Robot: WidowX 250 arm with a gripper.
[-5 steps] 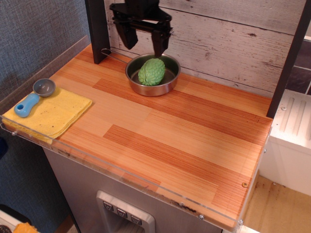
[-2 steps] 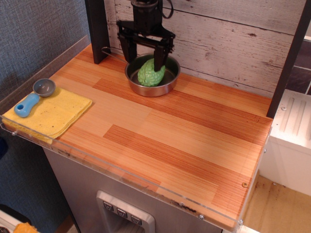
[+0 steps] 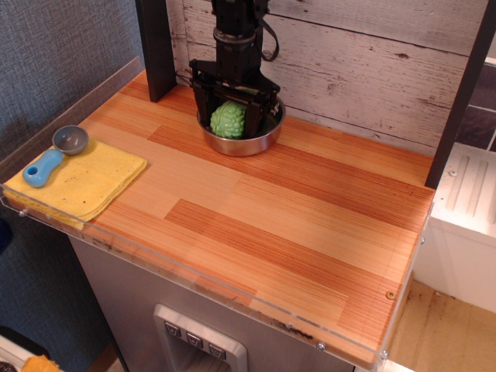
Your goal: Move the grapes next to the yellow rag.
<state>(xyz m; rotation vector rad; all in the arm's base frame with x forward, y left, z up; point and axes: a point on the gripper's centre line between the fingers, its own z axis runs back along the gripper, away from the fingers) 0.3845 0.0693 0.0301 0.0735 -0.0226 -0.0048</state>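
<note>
Black gripper (image 3: 232,118) straddles one bumpy green grapes (image 3: 229,119) in the round steel bowl (image 3: 246,142); grip unclear. One flat speckled yellow rag (image 3: 81,180) lies far left of it.

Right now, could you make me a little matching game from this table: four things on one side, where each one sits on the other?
Things:
1. grapes
2. yellow rag
3. blue-handled scoop
4. gripper

Places:
A. lying partly on the rag at the table's left end
B. inside the steel bowl
C. lowered into the bowl, a finger on each side of the fruit
D. flat at the front left corner

Pairs: 1-B, 2-D, 3-A, 4-C
</note>
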